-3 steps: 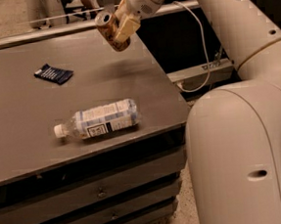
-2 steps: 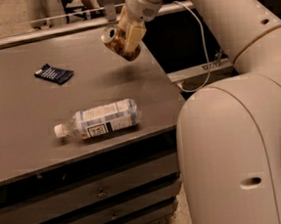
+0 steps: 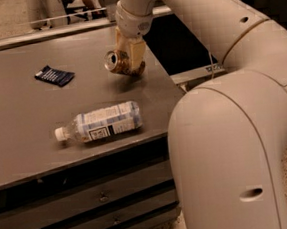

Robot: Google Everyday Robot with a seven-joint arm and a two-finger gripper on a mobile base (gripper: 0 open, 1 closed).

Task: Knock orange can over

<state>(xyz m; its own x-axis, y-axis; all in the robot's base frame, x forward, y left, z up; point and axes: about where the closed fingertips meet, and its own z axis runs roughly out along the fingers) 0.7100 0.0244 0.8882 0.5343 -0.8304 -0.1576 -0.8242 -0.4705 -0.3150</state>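
Nearest, on the right, the robot's bulky white arm (image 3: 226, 144) fills the foreground. It rises, bends and reaches back and left over a grey table (image 3: 29, 126). Dark drawers (image 3: 100, 198) sit under the table's front edge.

A clear plastic bottle (image 3: 104, 122) lies on its side near that front edge, white cap pointing left, with a blue-and-white label round its middle. I cannot tell whether there is liquid in it.

Further back, near the table's right edge, the arm's wrist points down and ends in a tan gripper (image 3: 129, 65). Its jaws are opening around the orange can (image 3: 115, 61). The can is tipped well over, its silver top facing left and its base partly hidden by the fingers. A shadow lies on the table just beneath it; whether the can touches the surface is hard to make out, and so is whether its top is open.

To the left, well apart from the can, a small dark blue packet (image 3: 54, 76) lies flat. The arm's upper part runs out of view.
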